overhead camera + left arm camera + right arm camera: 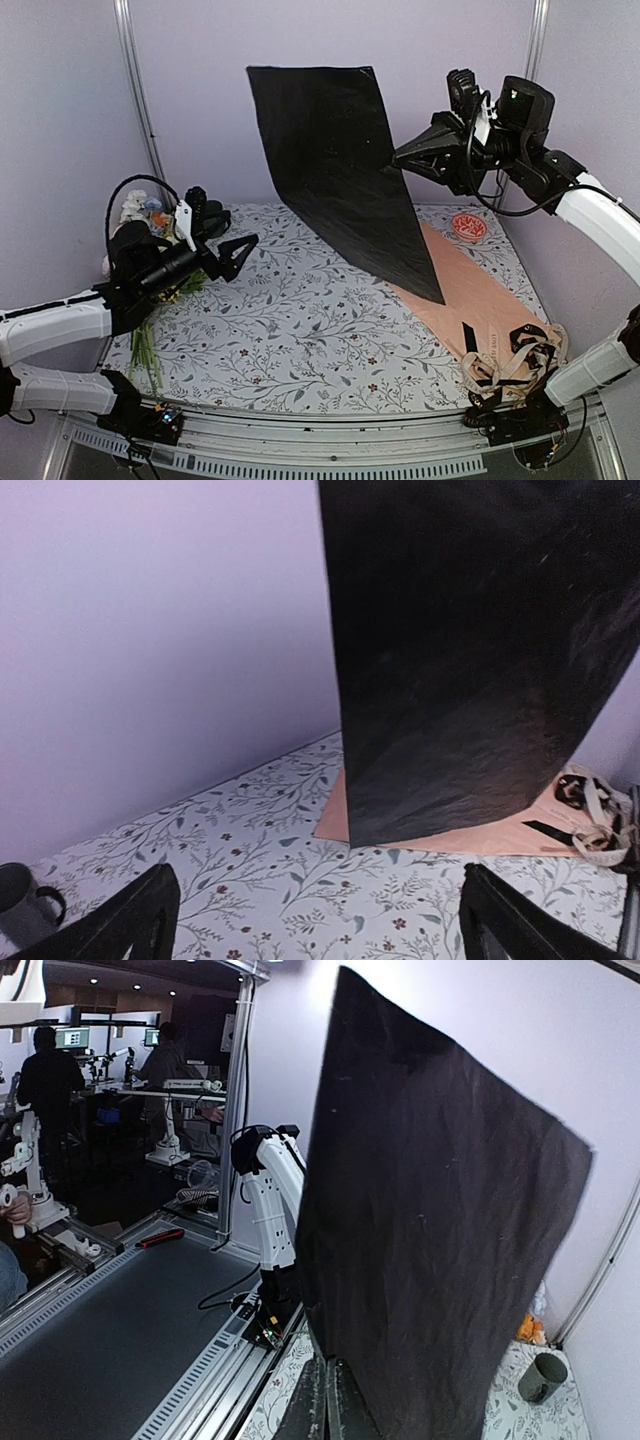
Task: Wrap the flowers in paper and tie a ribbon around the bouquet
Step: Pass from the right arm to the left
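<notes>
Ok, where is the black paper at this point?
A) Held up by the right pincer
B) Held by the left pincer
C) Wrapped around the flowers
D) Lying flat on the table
A: the right pincer is shut on one edge of the black paper, which stands steeply over the peach sheet, while the left pincer is open and empty.
</notes>
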Tool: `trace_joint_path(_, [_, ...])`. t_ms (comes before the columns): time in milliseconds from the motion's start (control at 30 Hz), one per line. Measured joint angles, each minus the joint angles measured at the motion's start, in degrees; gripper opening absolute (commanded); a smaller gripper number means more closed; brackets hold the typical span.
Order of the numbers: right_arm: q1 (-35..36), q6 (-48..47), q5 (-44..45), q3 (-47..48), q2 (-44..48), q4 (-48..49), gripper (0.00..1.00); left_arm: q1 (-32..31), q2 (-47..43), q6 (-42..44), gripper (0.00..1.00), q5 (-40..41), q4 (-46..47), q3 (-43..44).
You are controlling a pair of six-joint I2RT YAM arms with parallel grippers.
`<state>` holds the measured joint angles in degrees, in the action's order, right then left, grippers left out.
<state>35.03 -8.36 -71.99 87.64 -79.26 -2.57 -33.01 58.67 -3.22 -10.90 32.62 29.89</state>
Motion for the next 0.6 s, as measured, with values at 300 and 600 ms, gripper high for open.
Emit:
trace_joint_path(300, [-4.0,0.4,-5.7,-4.4,-1.3,0.3,0.0,3.7,8.9,-1.1,0.99,-20.5,7.9,0.5])
trace_joint_path(600, [-5.2,0.3,-6.8,-4.5,-1.8,0.5,0.0,2.5,18.2,-8.1,0.83,-38.4,22.2,2.3])
